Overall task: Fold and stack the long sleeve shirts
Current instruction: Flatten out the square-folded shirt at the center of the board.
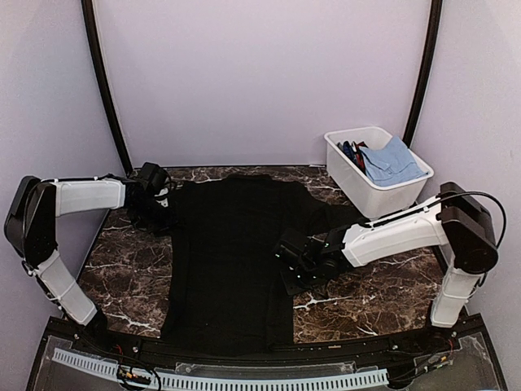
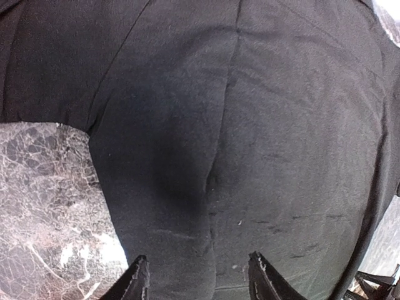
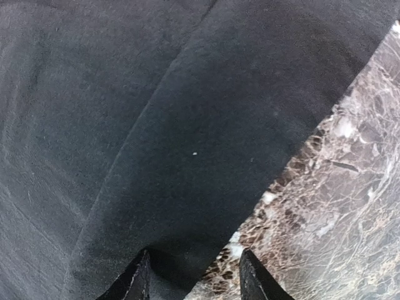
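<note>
My left gripper, released, hides the black shirt's far-left sleeve from me; right gripper, released, straddles its edge.

Soft, even overhead light in the top view, no glare. The plain black cloth shirt swallows nearly all detail. On the left wrist view a deeper shadow pools just ahead of the left jaws, a pale sheen hits the dark veined marble worktop to their left, and the edges bow, fisheye-style.
</note>
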`<state>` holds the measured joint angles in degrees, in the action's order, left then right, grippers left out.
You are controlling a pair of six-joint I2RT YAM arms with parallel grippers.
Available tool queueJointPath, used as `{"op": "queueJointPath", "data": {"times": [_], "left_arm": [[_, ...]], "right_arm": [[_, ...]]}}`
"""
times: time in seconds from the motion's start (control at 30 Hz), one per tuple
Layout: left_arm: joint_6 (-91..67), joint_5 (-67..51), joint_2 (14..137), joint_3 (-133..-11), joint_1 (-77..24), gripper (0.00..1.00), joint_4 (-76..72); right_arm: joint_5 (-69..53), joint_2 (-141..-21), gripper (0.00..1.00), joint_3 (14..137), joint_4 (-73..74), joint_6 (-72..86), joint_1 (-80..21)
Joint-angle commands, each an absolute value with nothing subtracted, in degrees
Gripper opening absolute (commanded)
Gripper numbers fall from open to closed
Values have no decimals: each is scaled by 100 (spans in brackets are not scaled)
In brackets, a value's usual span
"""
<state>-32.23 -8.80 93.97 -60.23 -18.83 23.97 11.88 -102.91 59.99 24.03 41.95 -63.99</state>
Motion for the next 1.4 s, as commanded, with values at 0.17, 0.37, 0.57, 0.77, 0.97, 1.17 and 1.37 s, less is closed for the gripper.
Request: {"op": "queueJointPath", "data": {"times": [0.17,0.37,0.57,0.77,0.97,1.17,1.37], "left_arm": [[-3223,-848,9086,-5853,-1890,53,2389],[-3153,-804,9095,-5806,-1890,53,2477],[-3150,-973,9143,-5773,-1890,52,2443],[-3173,-1029,8983,-5664,-1890,50,2470],[-3190,-1037,8862,-5555,-1890,50,2477],[-3178,-1058,8784,-5545,-1890,50,2478],[-3156,-1059,8725,-5519,-1890,50,2464]], "right_arm": [[1531,-10150,46,5441,2861,4553,-6391],[1696,-9752,47,5006,3221,4798,-6314],[1620,-9329,48,5075,3131,4802,-6322],[1225,-9406,47,5777,2898,4547,-6816],[1491,-10174,47,6406,3489,4681,-7241],[1664,-10580,47,6596,3808,4845,-7290],[1841,-11037,45,6778,4364,4995,-7444]]}}
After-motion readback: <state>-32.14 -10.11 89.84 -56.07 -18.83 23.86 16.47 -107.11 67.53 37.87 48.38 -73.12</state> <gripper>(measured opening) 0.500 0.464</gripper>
